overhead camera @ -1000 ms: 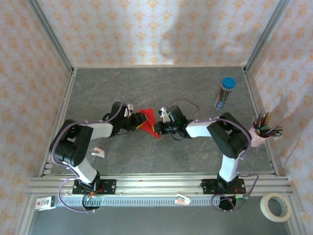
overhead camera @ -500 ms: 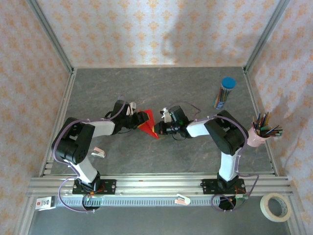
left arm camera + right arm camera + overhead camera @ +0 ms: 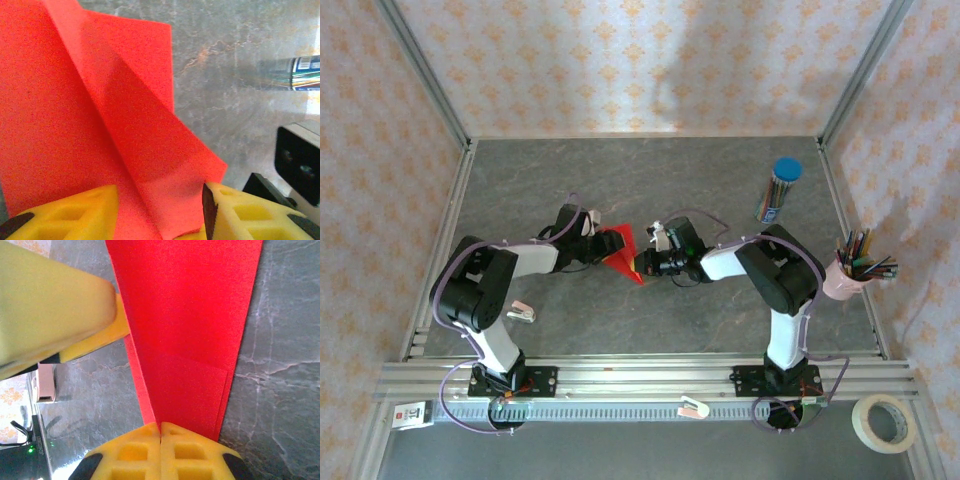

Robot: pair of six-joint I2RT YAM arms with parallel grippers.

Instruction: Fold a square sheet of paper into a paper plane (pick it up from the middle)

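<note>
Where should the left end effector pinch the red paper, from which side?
Probably the raised flap beside the crease of the red paper, coming from the left, opposite the right end effector holding its narrow end. That flap stands inside the open left end effector.

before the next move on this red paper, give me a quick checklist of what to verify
1. Right jaws shut on the red paper: ok, closed together and pinching it at one end.
2. Left jaws placed around the paper: ok, they stand apart with a raised fold between them, not gripping.
3. Crease formed: ok, a diagonal fold line shows in the left wrist view.
4. Paper resting on the table: cannot tell whether it touches or hangs just above.
5. Pencil tube out of the way: ok, it is beyond the right arm, well clear of both grippers.
</note>
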